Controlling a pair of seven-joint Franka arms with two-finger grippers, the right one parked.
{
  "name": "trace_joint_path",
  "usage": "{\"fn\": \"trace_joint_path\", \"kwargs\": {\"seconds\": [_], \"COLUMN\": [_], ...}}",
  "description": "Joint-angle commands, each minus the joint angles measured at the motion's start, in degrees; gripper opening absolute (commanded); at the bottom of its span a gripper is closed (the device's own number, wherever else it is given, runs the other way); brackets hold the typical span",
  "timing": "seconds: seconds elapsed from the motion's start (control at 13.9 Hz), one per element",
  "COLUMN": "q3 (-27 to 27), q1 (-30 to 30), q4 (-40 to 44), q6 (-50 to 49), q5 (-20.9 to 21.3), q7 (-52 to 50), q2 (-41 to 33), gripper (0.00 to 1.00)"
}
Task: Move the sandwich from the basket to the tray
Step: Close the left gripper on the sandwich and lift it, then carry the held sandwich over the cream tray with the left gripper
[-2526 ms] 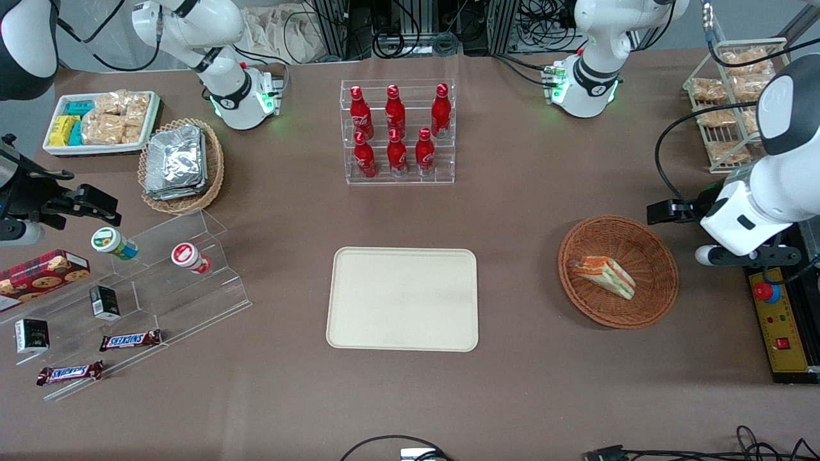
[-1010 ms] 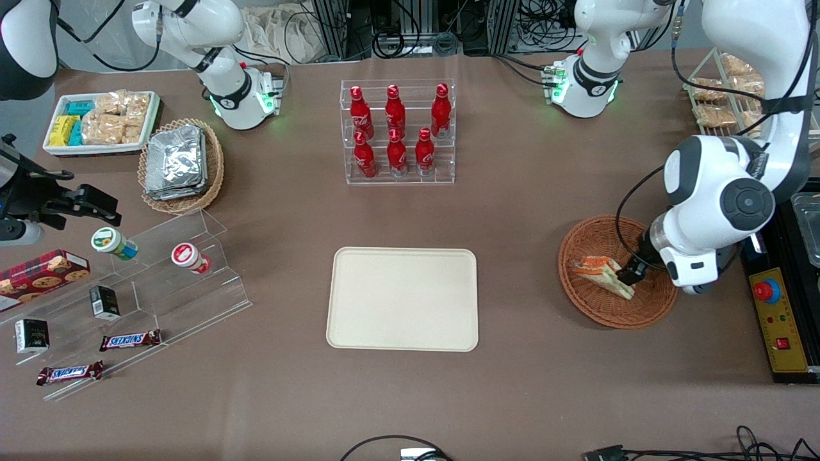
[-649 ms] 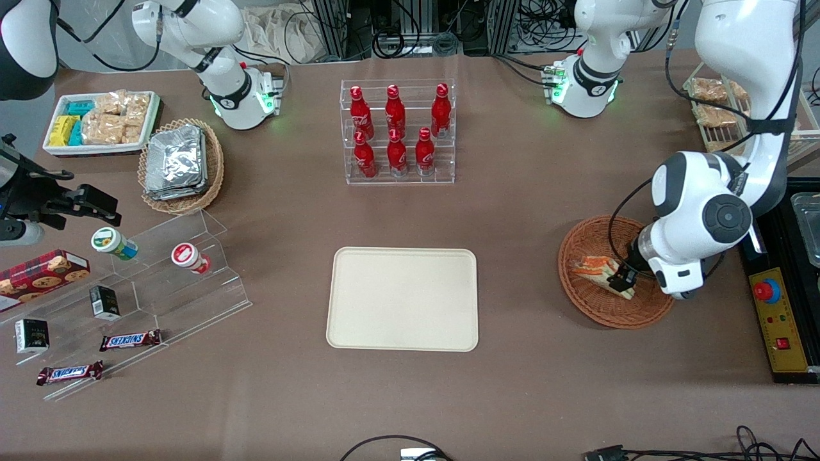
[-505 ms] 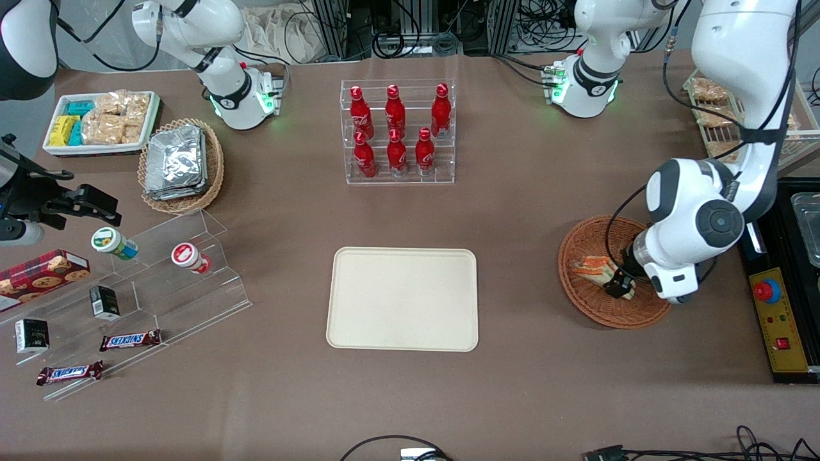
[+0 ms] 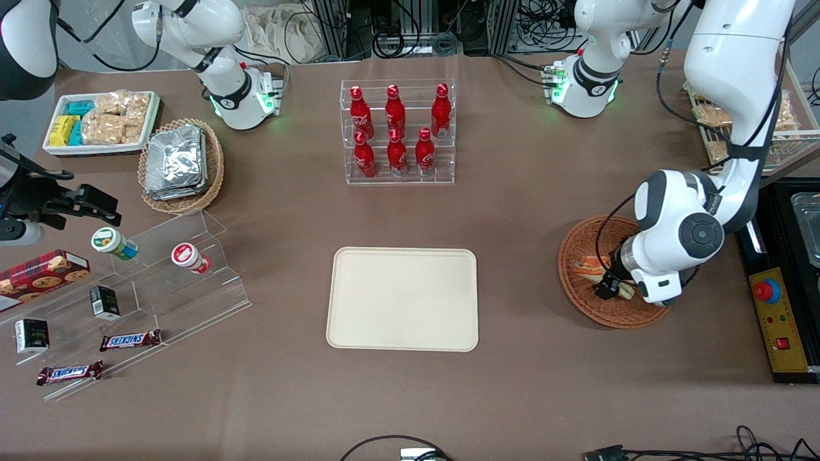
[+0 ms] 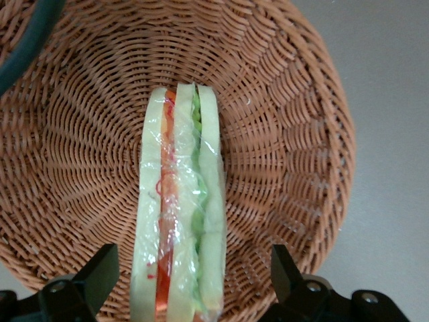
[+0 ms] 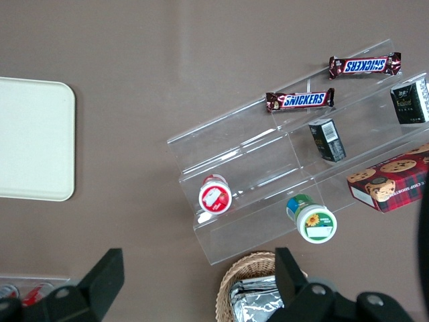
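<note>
**Open claw above the wrapped sandwich in the wicker basket**

The brown table [image 5: 544,397] is carrying everything. The cream-beige tray [image 5: 402,299] is lying flat at the middle of it, with nothing on it, well apart from the basket and toward the parked arm's end from it. The round reddish-brown wicker basket [image 5: 583,301] is sitting toward the working arm's end of the table, and the left arm is reaching down toward it from above.

The left gripper [image 6: 191,282] is hanging above the basket [image 6: 288,121], with its 2 black fingers [image 6: 100,272] spread wide. 1 finger is hanging above each side of the sandwich, and a clear gap is showing between each fingertip and the bread, so the claw is gripping nothing.

The sandwich [image 6: 179,201] is resting on the basket floor, a wedge in clear wrap with 3 pale bread slices and orange and green filling between them. In the front view both ends of the sandwich [image 5: 584,264] are showing beside the gripper [image 5: 608,289]; the gripper is covering the middle.
</note>
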Motion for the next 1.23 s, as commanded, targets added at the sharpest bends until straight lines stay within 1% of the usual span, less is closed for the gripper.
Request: {"fn": "trace_joint_path", "kwargs": {"seconds": [0.0, 0.07, 0.14, 0.22, 0.36, 0.51, 0.65, 0.87, 0.94, 1.01, 1.15], "q3": [-0.09, -0.09, -0.09, -0.09, -0.61, -1.84, -4.9, -11.84, -14.13, -16.76, -21.68], "q1": [-0.11, -0.11, -0.11, -0.11, -0.11, -0.11, -0.11, -0.11, -0.11, -0.11, -0.11], "q4": [0.64, 0.73, 1.25, 2.3, 5.81, 9.76, 14.07, 21.09, 23.03, 24.18, 25.85], "q6": [0.6, 0.34, -0.01, -0.88, -6.31, -11.85, -16.51, -21.45, -22.15, -22.07, -21.37], "q5": [2.0, 2.09, 2.53, 3.32, 5.25, 5.35, 5.35, 5.35, 5.43, 5.96, 6.23], "q7": [-1.41, -1.15, -0.98, -0.89, -0.63, -0.27, -0.27, 1.38, 3.31, 7.94, 22.07], "q2": [0.67, 0.49, 0.32, 0.4, 0.58, 0.32, 0.05, 0.4, 0.49, 0.67, 3.81], "gripper": [0.51, 0.06, 0.0, 0.0, 0.0, 0.0, 0.0, 0.0, 0.0, 0.0, 0.0]}}
